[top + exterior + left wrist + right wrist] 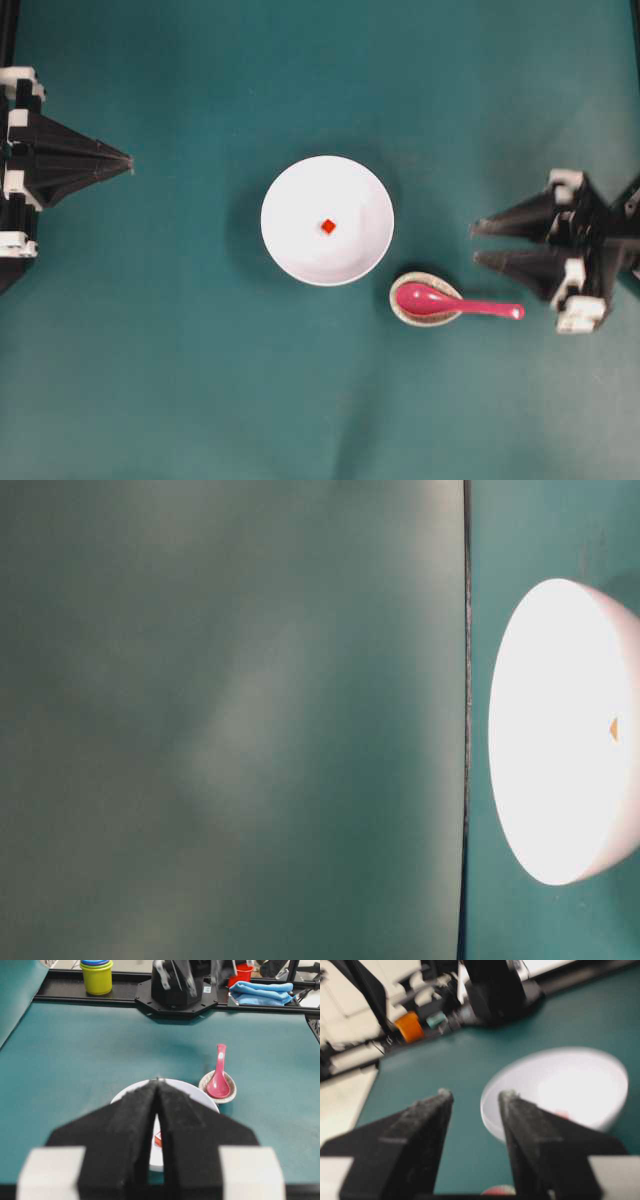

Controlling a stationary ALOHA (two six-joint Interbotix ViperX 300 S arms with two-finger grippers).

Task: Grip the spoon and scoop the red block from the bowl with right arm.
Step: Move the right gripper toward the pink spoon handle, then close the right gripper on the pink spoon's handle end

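Spoon (450,302) was glossy magenta-pink, with a deep oval scoop and a short straight handle. The scoop sat inside a small speckled beige dish (403,310) and the handle stuck out over the rim toward the right arm's side, above the green table (150,380). Nothing was touching it.

Bowl (327,220) was plain white, round, the biggest dish there, mid-table and just up-left of the beige dish, close but apart. Red block (328,227) was a tiny red-orange cube sitting near the centre of the bowl floor, far smaller than the spoon's scoop.

Right gripper (473,245) had its fingers spread wide, holding nothing, tips pointing toward the bowl, near the spoon handle's end but clear of it. Its wrist view was motion-blurred, with the bowl visible past the tips.

Left gripper (130,163) was pinched closed on nothing, parked at the left edge, well apart from the bowl.

Table-level view showed only the bowl, overexposed, with the block as a faint orange speck.
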